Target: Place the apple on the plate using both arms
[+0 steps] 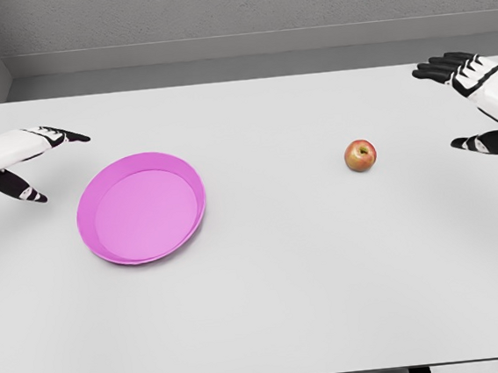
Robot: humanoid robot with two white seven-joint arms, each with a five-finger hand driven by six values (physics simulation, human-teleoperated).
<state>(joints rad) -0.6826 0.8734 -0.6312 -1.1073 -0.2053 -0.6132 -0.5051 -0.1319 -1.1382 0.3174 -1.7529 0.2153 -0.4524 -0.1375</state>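
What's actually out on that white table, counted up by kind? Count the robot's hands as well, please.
Apples: 1, the apple
Plates: 1, the pink plate
Robot hands: 2, the left hand and the right hand, both open and holding nothing
Total: 4, on or over the table

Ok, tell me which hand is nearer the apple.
The right hand, at the table's right edge: the apple lies just inward of it, while the left hand is beyond the pink plate.
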